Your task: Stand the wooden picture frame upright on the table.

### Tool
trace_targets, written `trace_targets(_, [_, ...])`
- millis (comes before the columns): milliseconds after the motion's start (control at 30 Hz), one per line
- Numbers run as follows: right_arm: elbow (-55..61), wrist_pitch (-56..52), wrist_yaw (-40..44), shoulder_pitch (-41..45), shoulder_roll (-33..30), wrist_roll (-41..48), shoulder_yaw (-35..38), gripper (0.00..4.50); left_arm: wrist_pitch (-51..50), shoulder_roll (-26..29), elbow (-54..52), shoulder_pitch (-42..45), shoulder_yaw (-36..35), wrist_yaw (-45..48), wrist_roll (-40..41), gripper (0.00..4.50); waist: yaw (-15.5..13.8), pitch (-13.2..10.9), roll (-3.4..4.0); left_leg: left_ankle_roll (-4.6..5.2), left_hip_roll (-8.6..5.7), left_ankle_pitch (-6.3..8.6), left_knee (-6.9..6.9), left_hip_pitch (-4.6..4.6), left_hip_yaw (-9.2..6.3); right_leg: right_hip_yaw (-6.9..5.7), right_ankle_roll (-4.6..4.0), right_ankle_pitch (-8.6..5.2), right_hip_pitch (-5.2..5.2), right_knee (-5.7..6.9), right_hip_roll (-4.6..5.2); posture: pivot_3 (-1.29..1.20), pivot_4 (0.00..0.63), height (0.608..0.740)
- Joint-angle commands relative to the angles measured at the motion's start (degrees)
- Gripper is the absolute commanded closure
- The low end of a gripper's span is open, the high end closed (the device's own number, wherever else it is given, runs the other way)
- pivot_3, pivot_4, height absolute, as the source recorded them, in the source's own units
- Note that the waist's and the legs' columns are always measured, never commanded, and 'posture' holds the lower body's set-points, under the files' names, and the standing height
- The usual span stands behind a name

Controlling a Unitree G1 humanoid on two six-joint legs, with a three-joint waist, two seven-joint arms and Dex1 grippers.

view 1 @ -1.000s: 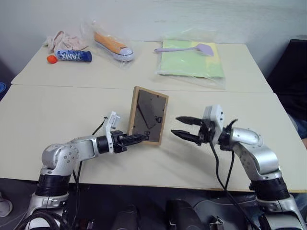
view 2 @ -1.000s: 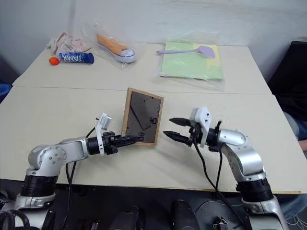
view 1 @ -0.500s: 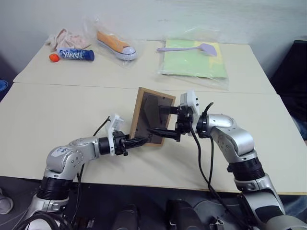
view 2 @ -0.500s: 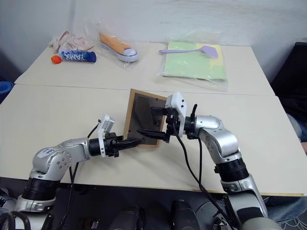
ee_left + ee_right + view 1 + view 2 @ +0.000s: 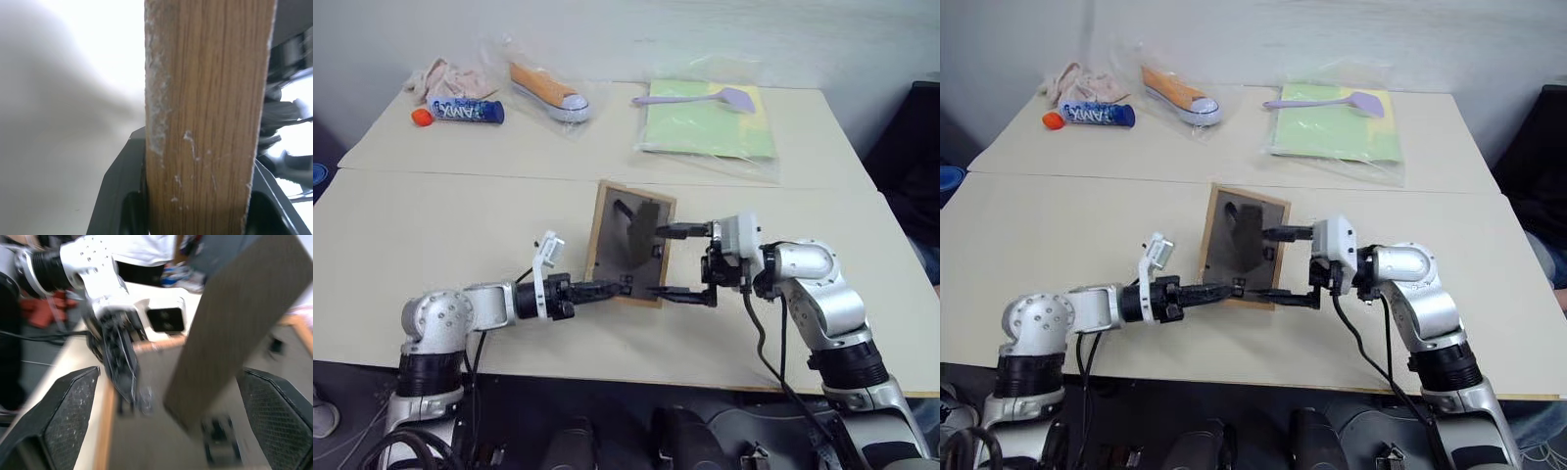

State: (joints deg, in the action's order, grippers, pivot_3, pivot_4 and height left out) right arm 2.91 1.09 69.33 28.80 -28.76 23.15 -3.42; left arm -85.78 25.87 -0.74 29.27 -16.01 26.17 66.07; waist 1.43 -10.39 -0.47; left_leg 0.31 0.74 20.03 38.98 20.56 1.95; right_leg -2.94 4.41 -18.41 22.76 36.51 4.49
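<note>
The wooden picture frame (image 5: pixel 628 247) is held upright over the middle of the table (image 5: pixel 431 225), its dark grey backing toward me. Its fold-out stand (image 5: pixel 643 221) angles out from the backing. My left gripper (image 5: pixel 610 289) comes in from the left and is shut on the frame's left edge. The left wrist view has that light-wood edge (image 5: pixel 205 122) clamped between the fingers. My right gripper (image 5: pixel 681 261) is open at the frame's right side, one finger high and one low. In the right wrist view the stand (image 5: pixel 239 323) hangs between its spread fingers.
Along the table's far side lie a green sheet in plastic (image 5: pixel 710 122) with a purple spatula (image 5: pixel 695 98) on it, an orange shoe in a bag (image 5: pixel 546 90), a blue tube (image 5: pixel 460 111) and a pink cloth (image 5: pixel 440 76). A seam crosses the table behind the frame.
My right gripper came in from the right, reached onto the backing, then drew back a little and opened wider. The stand now sticks out from the backing. The left gripper rolled, tilting the frame.
</note>
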Motion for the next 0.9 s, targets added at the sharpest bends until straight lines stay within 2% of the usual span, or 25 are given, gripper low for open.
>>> trace_targets(33, [-2.35,8.43,0.38,0.94,-2.09,-0.56,5.04,0.01,-6.34,0.05,10.55,5.45,-6.84,-6.59,12.68,3.19,0.00,0.00,-0.01,0.00,0.00,0.00,0.00,0.00,0.00,-0.01,0.00,0.00,-0.01,0.04,0.00,0.00,0.150,0.740])
trace_targets(133, [-7.45,23.51,1.56,1.55,-3.69,-6.08,5.59,0.01,-6.72,8.13,19.89,7.48,1.26,-10.58,24.86,3.19,0.08,-0.07,-0.12,-0.01,0.01,0.00,0.04,0.01,-0.02,-0.03,0.02,0.01,-0.01,0.05,-0.01,0.00,0.150,0.740])
trace_targets(233, [-14.07,38.78,-1.38,3.28,-3.46,-14.32,3.22,0.01,-6.72,11.60,22.09,7.77,6.34,-13.69,33.07,3.19,0.41,-0.08,-0.11,-0.03,0.01,0.00,-0.05,-0.07,0.03,0.06,0.02,0.01,-0.01,0.04,-0.01,0.00,0.150,0.740])
trace_targets(333, [-22.12,53.13,-10.41,6.45,-1.05,-26.17,2.13,0.01,-6.72,15.88,22.36,8.26,13.51,-14.90,40.10,3.19,0.47,-0.10,-0.13,-0.07,0.04,-0.02,0.00,-0.07,0.03,0.05,0.02,0.01,0.00,0.01,-0.01,0.00,0.150,0.740])
trace_targets(433, [-28.25,60.55,-19.49,9.15,1.18,-34.85,1.74,0.01,-5.22,17.63,21.57,8.34,18.09,-16.26,45.89,3.19,0.38,-0.11,-0.11,-0.13,0.04,-0.06,0.02,-0.09,0.03,0.06,-0.01,-0.01,0.02,0.01,-0.01,0.00,0.150,0.740])
trace_targets(533, [-32.58,64.27,-27.16,11.05,2.04,-43.09,0.30,0.01,-4.21,18.23,20.74,8.53,20.24,-15.51,46.93,3.19,0.37,-0.11,-0.11,-0.14,0.04,-0.07,0.06,-0.09,0.02,0.06,-0.02,-0.01,0.02,0.01,-0.01,0.00,0.150,0.740])
trace_targets(633, [-36.20,66.05,-31.88,11.73,1.85,-46.98,-2.33,0.61,-3.61,18.47,19.88,8.87,20.88,-14.14,46.93,3.19,0.22,-0.11,-0.11,-0.13,0.02,-0.08,0.07,-0.09,0.02,0.04,-0.02,-0.01,0.00,0.01,-0.02,0.00,0.150,0.740])
trace_targets(833, [-39.70,66.48,-41.78,13.35,1.33,-51.60,-4.14,2.68,-3.04,19.52,18.80,8.82,21.56,-12.35,46.93,3.19,0.40,-0.11,-0.10,-0.15,0.02,-0.11,0.07,-0.07,0.02,0.04,-0.02,-0.01,0.00,0.05,-0.05,0.00,0.150,0.740])
trace_targets(900, [-39.79,66.75,-44.63,13.51,1.18,-52.29,-4.28,2.82,-0.70,19.45,15.44,7.51,20.48,-13.81,46.93,3.19,0.54,-0.11,-0.11,-0.16,0.03,-0.11,0.07,-0.08,0.03,0.05,-0.03,-0.02,0.01,0.03,-0.07,0.00,0.150,0.740])
